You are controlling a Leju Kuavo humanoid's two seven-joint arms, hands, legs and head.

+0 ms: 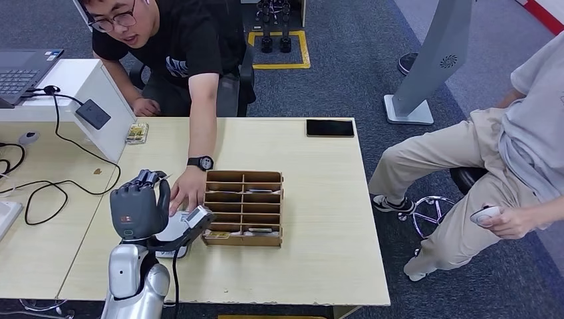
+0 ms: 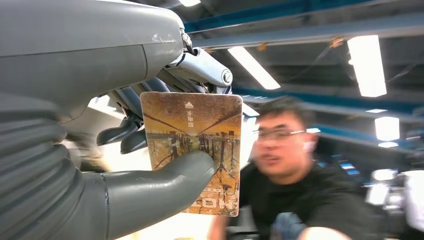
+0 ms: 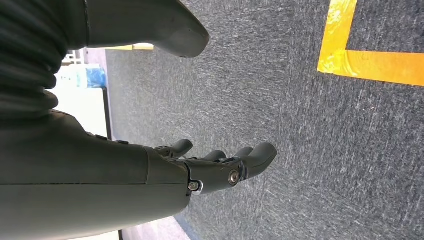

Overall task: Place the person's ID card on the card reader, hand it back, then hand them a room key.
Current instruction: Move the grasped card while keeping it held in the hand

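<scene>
— Where's the room key [image 2: 195,155]?
— Pinched upright in the left hand [image 1: 138,211] above the worktop [image 1: 319,199], beside the person's hand [image 1: 187,193], possibly touching.
— The right hand [image 3: 220,165]?
— Released, fingers apart, above grey carpet [image 3: 310,140].

An office or lab: grey carpet floor [image 1: 346,73] with yellow tape markings [image 1: 302,50], a light wooden tabletop [image 1: 319,199], an open grey laptop [image 1: 23,70] beyond the left hand [image 1: 140,209], and long ceiling strip lights [image 2: 255,67].

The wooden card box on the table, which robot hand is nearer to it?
Left. The left robot hand is raised over the table just beside the wooden card box, pinching a card. The right robot hand hangs open above the carpet floor.
</scene>
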